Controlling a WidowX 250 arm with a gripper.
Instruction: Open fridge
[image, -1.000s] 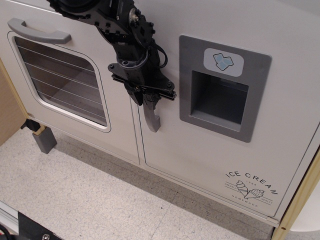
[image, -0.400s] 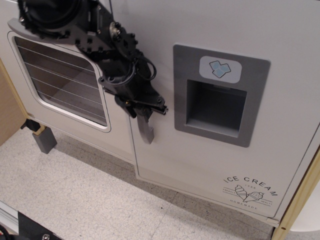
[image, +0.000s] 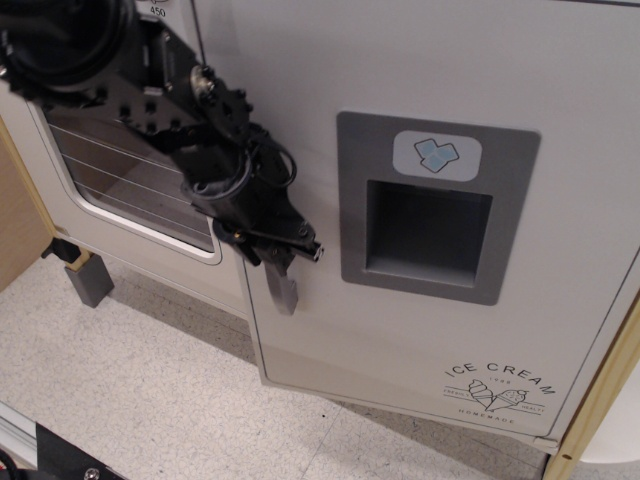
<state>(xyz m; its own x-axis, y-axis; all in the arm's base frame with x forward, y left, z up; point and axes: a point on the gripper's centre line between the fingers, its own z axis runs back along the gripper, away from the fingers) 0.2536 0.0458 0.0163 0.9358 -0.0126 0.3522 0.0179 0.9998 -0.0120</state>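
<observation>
The black gripper (image: 280, 252) is clamped on the vertical grey handle (image: 281, 288) of the white fridge door (image: 420, 60), only the handle's lower end showing below the jaws. The fridge door fills the right of the view, its left edge standing out from and overlapping the oven door (image: 225, 285), and it carries a grey recessed ice dispenser (image: 432, 208) with a blue-cube badge (image: 436, 154) and the "ICE CREAM" logo (image: 498, 388) low at right. The oven's striped window (image: 130, 185) lies behind the arm at left, above a speckled floor (image: 150, 390).
</observation>
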